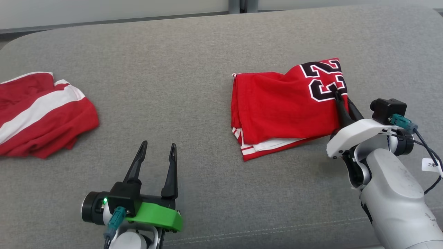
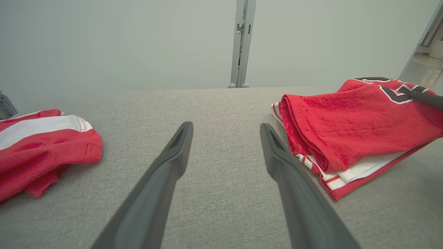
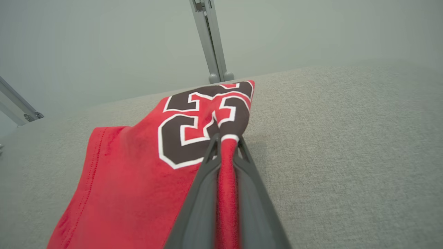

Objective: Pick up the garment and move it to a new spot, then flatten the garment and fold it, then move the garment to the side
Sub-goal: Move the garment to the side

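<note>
Start at the bottom of the head view. The left gripper (image 1: 159,143) sits left of centre, low in the frame, over the bare grey pad (image 1: 200,86); its claw is wide, with nothing between the fingers. In the left wrist view the same gripper (image 2: 225,126) points up the frame, with only pad between its spread fingers.

Look next at the lower right corner of the head view. A pale forearm (image 1: 391,186) rises from there; the right gripper (image 1: 336,93) reaches up and left onto the jersey (image 1: 283,107). Check the right wrist view; the right gripper (image 3: 226,138) is clamped narrow on a fold of the jersey (image 3: 138,180), and red fabric runs down between the two fingers.

Locate the jersey right of centre in the head view. It is red and folded, and most of it lies on the pad; white and red striped layers show under its lower edge; a black number outlined in white sits at its upper right corner, where the claw grips; that pinched edge looks slightly raised.

A striped cloth (image 1: 38,114), red with a white band, lies crumpled at the left edge of the frame, well apart from the jersey.

Beyond the pad's far edge, at the top of the left wrist view, stand a pale wall (image 2: 104,41) and a grey post (image 2: 242,41).
</note>
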Available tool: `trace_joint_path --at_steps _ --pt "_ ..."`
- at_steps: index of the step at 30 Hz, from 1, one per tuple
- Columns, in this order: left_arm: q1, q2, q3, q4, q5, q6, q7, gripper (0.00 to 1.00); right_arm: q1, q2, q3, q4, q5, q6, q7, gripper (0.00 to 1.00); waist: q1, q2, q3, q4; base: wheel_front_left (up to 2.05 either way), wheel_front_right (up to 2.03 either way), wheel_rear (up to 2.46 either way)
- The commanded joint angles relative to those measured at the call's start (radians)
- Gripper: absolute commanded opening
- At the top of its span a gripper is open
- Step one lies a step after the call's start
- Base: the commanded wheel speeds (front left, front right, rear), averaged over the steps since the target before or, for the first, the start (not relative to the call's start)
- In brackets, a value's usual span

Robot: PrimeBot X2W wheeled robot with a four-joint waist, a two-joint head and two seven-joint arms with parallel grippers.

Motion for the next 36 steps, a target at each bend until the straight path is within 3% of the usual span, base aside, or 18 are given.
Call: trace_joint_path --at_steps 1,9,19,30,36 --pt "-0.016 0.005 0.003 -0.003 0.006 -0.003 -0.002 1.00 0.009 0.000 -0.011 -0.007 -0.012 -0.001 -0.003 0.00 0.0000 -0.0001 0.019 -0.061 0.00 0.00 0.00" --pt "-0.031 0.009 0.011 -0.003 0.019 -0.012 -0.002 1.00 0.006 0.019 -0.061 -0.025 -0.051 -0.001 -0.003 0.00 0.0000 -0.0001 0.048 -0.146 0.00 0.00 0.00" --pt "-0.094 0.027 0.005 -0.028 0.036 -0.036 0.005 1.00 -0.052 -0.010 -0.125 -0.070 -0.118 -0.001 -0.003 0.00 0.0000 -0.0001 0.158 -0.184 0.00 0.00 0.00" --pt "-0.217 0.053 -0.020 -0.172 0.054 -0.058 0.089 1.00 -0.200 -0.125 -0.201 -0.095 -0.214 -0.001 -0.003 0.00 0.0000 -0.0001 0.325 -0.167 0.00 0.00 0.00" --pt "-0.248 0.056 -0.043 -0.278 0.065 -0.063 0.128 1.00 -0.254 -0.194 -0.295 -0.093 -0.257 -0.001 -0.003 0.00 0.0000 -0.0001 0.384 -0.154 0.00 0.00 0.00"
